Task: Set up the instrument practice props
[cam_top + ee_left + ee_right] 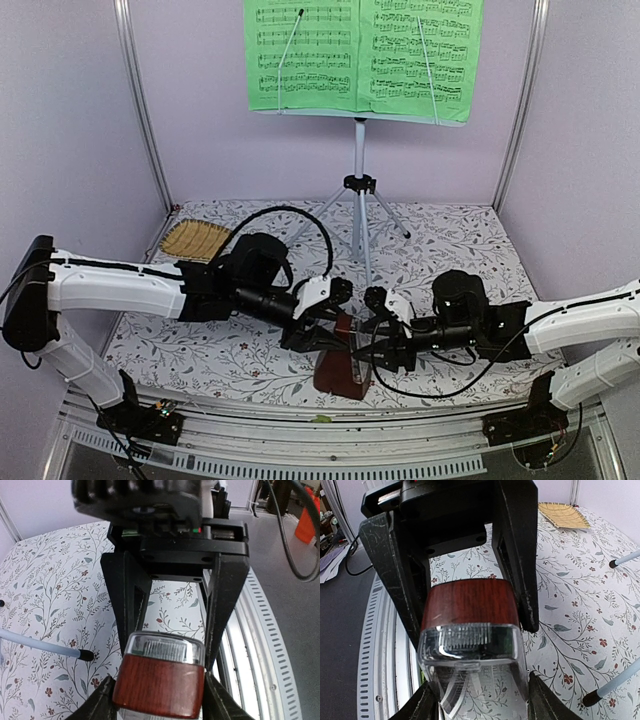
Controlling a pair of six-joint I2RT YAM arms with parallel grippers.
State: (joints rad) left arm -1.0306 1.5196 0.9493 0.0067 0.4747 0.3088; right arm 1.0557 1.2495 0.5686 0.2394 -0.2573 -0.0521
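A small reddish-brown metronome (pixel 338 368) with a clear front cover stands near the table's front edge, between the two arms. My left gripper (pixel 330 335) comes in from the left. In the left wrist view its jaws (pixel 159 700) press on both sides of the wooden body (pixel 160 682). From the right, my right gripper (pixel 368 350) is shut on the same metronome, and its fingertips (pixel 480 702) flank the clear cover (pixel 470 680) below the wood (pixel 470 602). At the back stands the music stand (pixel 359 180), carrying the open green booklet (pixel 360 55).
A tan woven mat (pixel 195 238) lies at the back left on the floral tablecloth (pixel 450 240). The stand's silver legs spread over the middle, and one black-capped leg tip (pixel 86 655) sits close to my left gripper. A perforated metal rail (pixel 330 425) runs along the near edge.
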